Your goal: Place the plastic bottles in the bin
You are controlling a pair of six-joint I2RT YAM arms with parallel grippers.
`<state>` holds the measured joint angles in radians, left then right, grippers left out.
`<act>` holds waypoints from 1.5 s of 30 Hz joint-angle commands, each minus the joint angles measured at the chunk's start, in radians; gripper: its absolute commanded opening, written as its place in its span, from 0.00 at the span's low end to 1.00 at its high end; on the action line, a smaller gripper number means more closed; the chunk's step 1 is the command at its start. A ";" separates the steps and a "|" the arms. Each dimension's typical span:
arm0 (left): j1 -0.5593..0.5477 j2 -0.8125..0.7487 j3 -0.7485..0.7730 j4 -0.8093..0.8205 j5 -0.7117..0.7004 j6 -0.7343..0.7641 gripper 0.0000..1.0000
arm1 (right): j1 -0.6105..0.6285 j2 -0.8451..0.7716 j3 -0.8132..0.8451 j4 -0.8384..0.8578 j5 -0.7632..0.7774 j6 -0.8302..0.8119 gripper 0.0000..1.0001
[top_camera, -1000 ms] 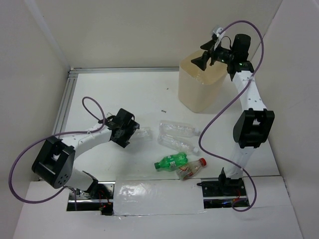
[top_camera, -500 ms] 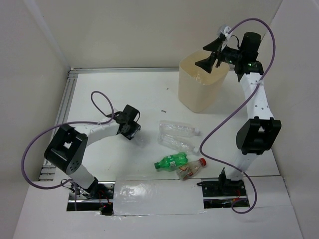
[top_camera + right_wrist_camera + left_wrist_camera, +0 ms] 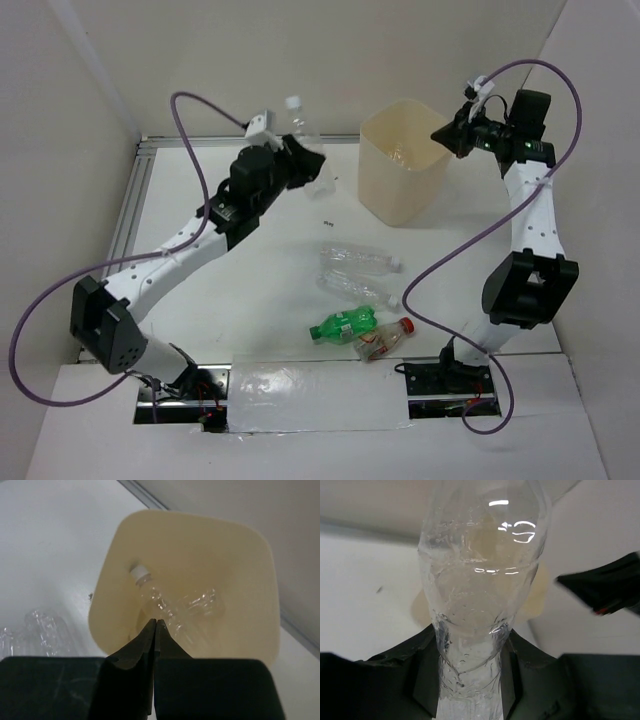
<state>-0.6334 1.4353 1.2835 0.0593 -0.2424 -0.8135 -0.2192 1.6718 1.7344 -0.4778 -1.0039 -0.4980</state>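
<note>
My left gripper [image 3: 303,160] is raised above the back of the table, left of the bin [image 3: 375,175], and shut on a clear plastic bottle [image 3: 298,122] with its white cap up. In the left wrist view that bottle [image 3: 480,580] stands squeezed between my fingers [image 3: 422,680], the beige bin [image 3: 536,602] behind it. My right gripper [image 3: 450,135] hovers over the bin's right rim, shut and empty [image 3: 156,622]. Inside the bin [image 3: 115,605] lie clear bottles [image 3: 150,587]. On the table lie two clear bottles [image 3: 360,260] [image 3: 355,290], a green one [image 3: 342,323] and a red-capped one [image 3: 385,340].
White walls enclose the table on the left, back and right. A metal rail [image 3: 130,215] runs along the left edge. Purple cables [image 3: 190,110] loop off both arms. The right arm [image 3: 605,587] shows at the edge of the left wrist view.
My left gripper closed on a clear bottle on the table and lifted it up and back toward the bin. My right gripper shut and drew back to the bin's right rim.
</note>
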 commanded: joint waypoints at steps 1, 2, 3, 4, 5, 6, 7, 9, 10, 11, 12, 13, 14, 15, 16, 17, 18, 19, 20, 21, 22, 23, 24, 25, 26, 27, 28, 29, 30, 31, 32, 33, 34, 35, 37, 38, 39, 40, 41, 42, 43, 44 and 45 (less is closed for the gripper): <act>0.006 0.120 0.156 0.334 0.172 0.243 0.19 | 0.015 -0.147 -0.094 -0.010 0.083 -0.103 0.00; 0.006 0.193 0.192 0.377 0.195 0.243 0.19 | 0.015 -0.164 -0.137 -0.021 0.105 -0.112 0.01; 0.006 0.233 0.229 0.454 0.234 0.253 0.19 | 0.015 -0.187 -0.153 -0.036 0.137 -0.135 0.02; 0.006 0.273 0.310 0.483 0.245 0.254 0.19 | 0.006 -0.196 -0.165 -0.054 0.148 -0.136 0.02; 0.006 0.356 0.350 0.516 0.255 0.244 0.19 | 0.006 -0.205 -0.197 -0.091 0.148 -0.149 0.02; 0.006 0.394 0.387 0.548 0.255 0.235 0.20 | -0.003 -0.214 -0.214 -0.113 0.148 -0.166 0.01; 0.006 0.431 0.440 0.629 0.255 0.214 0.20 | -0.003 -0.240 -0.237 -0.126 0.148 -0.183 0.00; 0.006 0.531 0.483 0.703 0.255 0.176 0.23 | -0.014 -0.279 -0.321 -0.127 0.148 -0.192 0.00; 0.006 0.562 0.505 0.735 0.240 0.142 0.24 | -0.014 -0.320 -0.352 -0.116 0.148 -0.206 0.00; 0.006 0.591 0.564 0.752 0.226 0.125 0.24 | -0.026 -0.340 -0.380 -0.105 0.148 -0.206 0.00; 0.006 0.618 0.601 0.742 0.226 0.110 0.24 | -0.026 -0.360 -0.430 -0.096 0.148 -0.206 0.00; 0.006 0.669 0.637 0.731 0.212 0.109 0.28 | -0.026 -0.378 -0.453 -0.096 0.139 -0.215 0.00; 0.006 0.692 0.698 0.731 0.212 0.099 0.28 | -0.035 -0.411 -0.472 -0.096 0.139 -0.224 0.00; -0.003 0.714 0.723 0.731 0.195 0.090 0.29 | -0.035 -0.425 -0.505 -0.113 0.124 -0.234 0.01; -0.003 0.737 0.750 0.720 0.186 0.089 0.31 | -0.035 -0.437 -0.519 -0.122 0.113 -0.249 0.02; -0.003 0.758 0.776 0.711 0.175 0.079 0.37 | -0.035 -0.457 -0.533 -0.122 0.103 -0.260 0.06; -0.003 0.804 0.833 0.702 0.175 0.079 0.37 | -0.035 -0.457 -0.553 -0.122 0.094 -0.260 0.08; -0.003 0.826 0.867 0.688 0.175 0.079 0.37 | -0.035 -0.469 -0.562 -0.133 0.094 -0.260 0.11; -0.014 0.847 0.898 0.654 0.163 0.079 0.39 | -0.045 -0.469 -0.562 -0.133 0.085 -0.260 0.14; -0.014 0.887 0.957 0.637 0.163 0.079 0.45 | -0.045 -0.469 -0.576 -0.133 0.085 -0.260 0.23; -0.014 0.904 0.983 0.617 0.163 0.079 0.49 | -0.045 -0.469 -0.585 -0.159 0.085 -0.260 0.32; -0.025 0.915 1.003 0.599 0.163 0.094 0.55 | -0.045 -0.469 -0.585 -0.171 0.073 -0.275 0.44; -0.025 0.915 1.004 0.587 0.154 0.105 0.62 | -0.045 -0.469 -0.596 -0.180 0.073 -0.289 0.57; -0.025 0.915 1.004 0.577 0.153 0.105 0.73 | -0.045 -0.478 -0.607 -0.194 0.064 -0.289 0.81; -0.025 0.906 0.984 0.577 0.153 0.117 0.77 | -0.045 -0.478 -0.607 -0.194 0.064 -0.307 0.89; -0.025 0.906 0.955 0.577 0.163 0.117 0.78 | -0.045 -0.478 -0.621 -0.209 0.042 -0.353 0.93; -0.025 0.892 0.944 0.567 0.173 0.128 0.80 | -0.045 -0.478 -0.630 -0.258 -0.007 -0.479 0.99; -0.025 0.892 0.944 0.557 0.173 0.128 0.80 | -0.045 -0.478 -0.630 -0.259 -0.007 -0.481 0.99; -0.025 0.892 0.944 0.557 0.183 0.128 0.80 | -0.045 -0.478 -0.630 -0.301 -0.024 -0.526 0.99; -0.025 0.883 0.944 0.548 0.196 0.128 0.80 | -0.045 -0.478 -0.630 -0.317 -0.036 -0.566 0.99; -0.025 0.883 0.935 0.548 0.196 0.137 0.81 | -0.025 -0.454 -0.630 -0.330 -0.036 -0.624 0.99; -0.025 0.883 0.935 0.528 0.207 0.137 0.83 | -0.016 -0.443 -0.619 -0.341 -0.036 -0.646 0.99; -0.025 0.873 0.935 0.528 0.218 0.137 0.84 | -0.005 -0.432 -0.619 -0.350 -0.036 -0.660 0.99; -0.025 0.854 0.903 0.528 0.218 0.148 0.84 | 0.024 -0.413 -0.619 -0.351 -0.027 -0.683 0.99; -0.034 0.820 0.866 0.550 0.218 0.172 0.86 | 0.067 -0.394 -0.608 -0.341 -0.007 -0.694 0.99; -0.034 0.803 0.852 0.550 0.230 0.201 0.88 | 0.093 -0.394 -0.608 -0.332 0.022 -0.694 0.97; -0.034 0.775 0.843 0.550 0.230 0.215 0.89 | 0.150 -0.371 -0.608 -0.311 0.039 -0.694 0.97; -0.034 0.761 0.843 0.541 0.230 0.226 0.89 | 0.179 -0.371 -0.608 -0.302 0.054 -0.694 0.97; -0.034 0.746 0.834 0.540 0.230 0.237 0.89 | 0.207 -0.359 -0.608 -0.289 0.079 -0.682 0.97; -0.034 0.700 0.803 0.540 0.216 0.266 0.91 | 0.260 -0.345 -0.608 -0.276 0.088 -0.660 0.97; -0.034 0.671 0.778 0.540 0.216 0.281 0.91 | 0.286 -0.345 -0.608 -0.266 0.097 -0.660 0.97; -0.034 0.634 0.745 0.550 0.200 0.301 0.91 | 0.314 -0.330 -0.608 -0.246 0.111 -0.640 0.97; -0.034 0.549 0.661 0.559 0.171 0.347 0.91 | 0.372 -0.316 -0.608 -0.220 0.146 -0.613 0.97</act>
<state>-0.6609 2.2116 2.0224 0.5083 -0.0315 -0.5945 0.0601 1.3357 1.1053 -0.7567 -0.9207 -1.1412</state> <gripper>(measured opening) 0.904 0.974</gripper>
